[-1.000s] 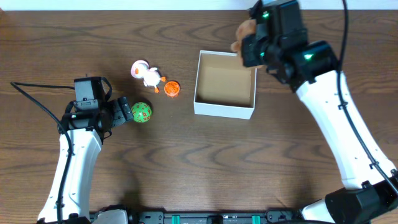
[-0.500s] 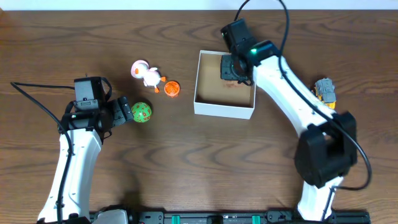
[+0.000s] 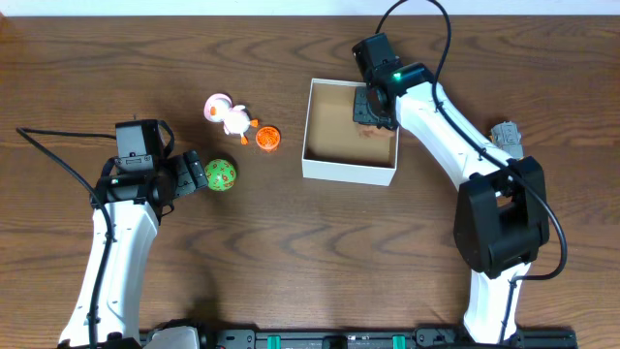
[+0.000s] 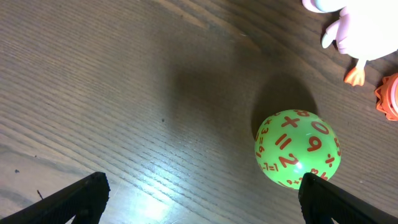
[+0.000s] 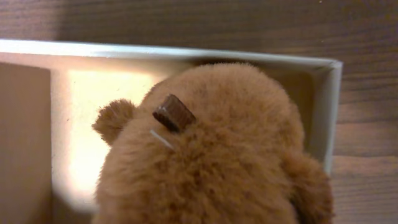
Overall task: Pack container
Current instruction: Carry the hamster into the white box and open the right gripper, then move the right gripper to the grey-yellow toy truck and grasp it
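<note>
Within the last second the right arm has come down from high above the bench and sunk into the container (image 3: 349, 173). The right fingers (image 3: 371, 105) are now low in its 1 o'clock corner, a touch further toward 3 o'clock than half a second ago. The wrist view is filled by a brown teddy bear (image 5: 205, 162) sitting against the box's white rim, with the box's pale inside showing at the bear's 9 o'clock. The fingers themselves are out of sight there and a dark block from above, so I cannot tell whether they pinch the bear or have let go.

I judge the first toy to be as good as delivered: the bear is inside the walls, and what remains for this arm is the release, if that is still to come, and a clean lift out.

The left fingers (image 4: 84, 193) have not moved. They are spread wide and hold nothing, with the green ball (image 3: 221, 174) just beside the one at 3 o'clock, on the bench at the container's 9 o'clock. A white-and-pink duck (image 3: 228, 114) and a small orange piece (image 3: 268, 139) lie near it, and a grey toy (image 3: 506, 134) sits at the container's 3 o'clock. All four are outside the box.
</note>
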Available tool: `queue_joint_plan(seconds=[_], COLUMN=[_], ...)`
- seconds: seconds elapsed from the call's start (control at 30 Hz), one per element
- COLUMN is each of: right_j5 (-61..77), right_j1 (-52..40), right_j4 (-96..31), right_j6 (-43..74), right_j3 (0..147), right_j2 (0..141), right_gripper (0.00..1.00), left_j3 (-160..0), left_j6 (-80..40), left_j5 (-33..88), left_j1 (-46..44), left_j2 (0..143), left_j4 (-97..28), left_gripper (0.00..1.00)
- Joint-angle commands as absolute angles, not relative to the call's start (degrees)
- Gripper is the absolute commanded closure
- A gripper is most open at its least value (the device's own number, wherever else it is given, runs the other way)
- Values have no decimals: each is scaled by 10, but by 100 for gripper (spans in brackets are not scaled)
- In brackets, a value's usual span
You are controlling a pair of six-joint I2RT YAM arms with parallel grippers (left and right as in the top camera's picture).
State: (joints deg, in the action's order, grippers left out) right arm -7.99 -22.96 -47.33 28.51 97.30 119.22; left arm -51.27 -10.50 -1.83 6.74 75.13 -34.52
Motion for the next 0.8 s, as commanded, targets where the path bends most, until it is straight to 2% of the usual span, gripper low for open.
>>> queue_joint_plan(seconds=[0.0,0.03,0.07,0.1,0.13,0.17,0.23,0.4,0.7,0.77], right_j5=[-93,-93,-93,-93,-92,-92,-92,-92,-93,-102], right_j1=[-228,-228,-228,-228,-228,-228,-228,-229,-226,-223], right_j4=[-467,-464,-462,-460,-460,-459,-456,-452,-449,-447], right_j6=[290,288,285,280,273,265,241,189,157,150], right_j3=[960,958,957,957,956,956,956,957,961,963], right_j2=[1193,1193,1193,1193,1193,1193,1193,1186,1138,1110], right_gripper=[83,78,69,49,37,32,27,21,22,18], left_j3=[-524,-524,-524,-524,-524,-524,-524,-524,-524,-524], left_j6=[-108,-108,-108,-108,-108,-108,-108,-108,-108,-108], left_j5=[-19,-19,-19,-19,-19,-19,-19,-19,-19,-19], left_j1=[70,70,70,70,70,70,70,70,70,70], left_j2=[754,754,754,754,754,754,754,754,754,754], left_j4=[-347,-347,-347,-347,-347,-347,-347,-347,-347,-347], left_gripper=[2,2,2,2,2,2,2,2,2,2])
